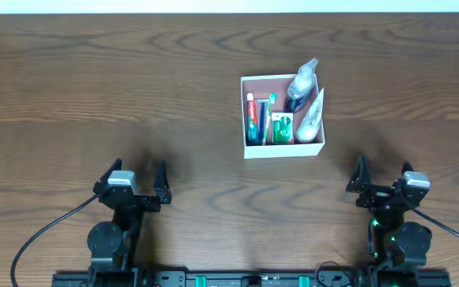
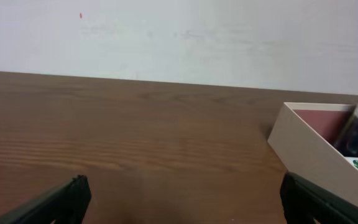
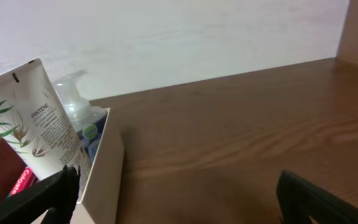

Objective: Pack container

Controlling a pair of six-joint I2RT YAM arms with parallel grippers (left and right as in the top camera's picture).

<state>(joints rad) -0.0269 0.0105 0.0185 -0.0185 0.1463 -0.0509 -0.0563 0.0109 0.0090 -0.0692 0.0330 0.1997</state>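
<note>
Here the container [image 1: 284, 149] sits on the table [image 1: 94, 88] ahead of both hands, rightward of the left hand [image 1: 139, 170] and leftward of the right hand [image 1: 382, 170]. It holds toothpaste [image 1: 252, 118], a green packet [image 1: 282, 127], a white tube [image 1: 311, 118] and a pump bottle [image 1: 302, 84]. Both hands are spread wide, holding and touching nothing.

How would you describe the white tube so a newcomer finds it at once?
On the brown wooden table sits a shallow square box, white walls, pink inside. Against its wall on the right arm's side, nearer the robot than the clear pump bottle, leans the white plastic tube. It alone is white with printed green leaves.
</note>
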